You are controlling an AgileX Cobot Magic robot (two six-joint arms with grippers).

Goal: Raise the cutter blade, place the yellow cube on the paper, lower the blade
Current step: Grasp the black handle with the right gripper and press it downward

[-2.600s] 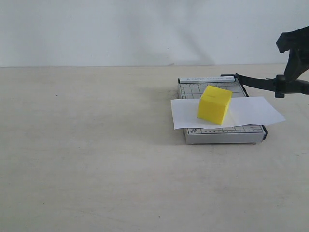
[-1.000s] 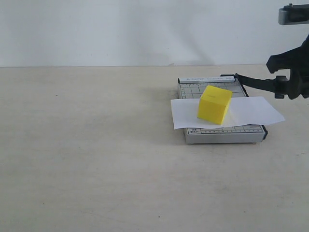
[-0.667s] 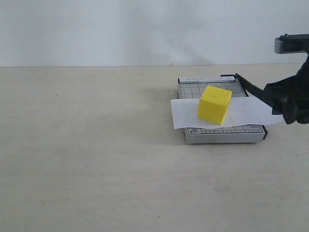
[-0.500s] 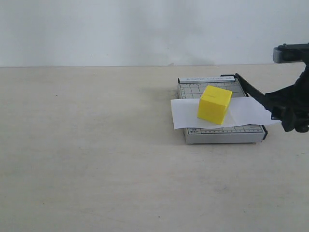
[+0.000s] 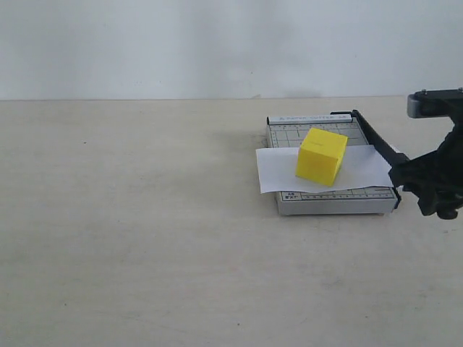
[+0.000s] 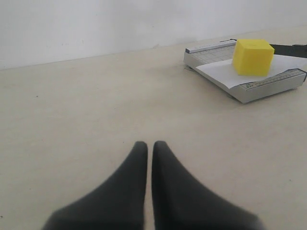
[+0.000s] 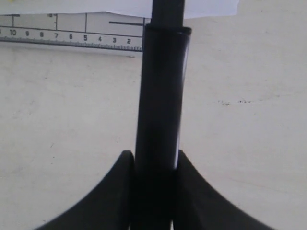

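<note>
- Gripping the cutter blade (image 5: 376, 141) by its black handle (image 7: 162, 86), the right tool (image 7: 153, 165) is clamped around it just beyond a corner of the cutter board (image 5: 329, 202).
- The yellow cube (image 5: 321, 155) sits on the paper (image 5: 278, 170), which lies across the board; that step looks done.
- The blade lies low along the board's edge, so lowering appears nearly finished, with only the release left.
- The left tool (image 6: 149, 153), its fingers almost touching and empty, hovers over the tabletop (image 5: 145, 217), well apart from the board.

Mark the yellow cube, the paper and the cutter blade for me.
yellow cube (image 5: 317, 165), exterior view, on its front face.
paper (image 5: 278, 172), exterior view, on the bare part left of the cube.
cutter blade (image 7: 162, 86), right wrist view, on its thick black handle.
</note>
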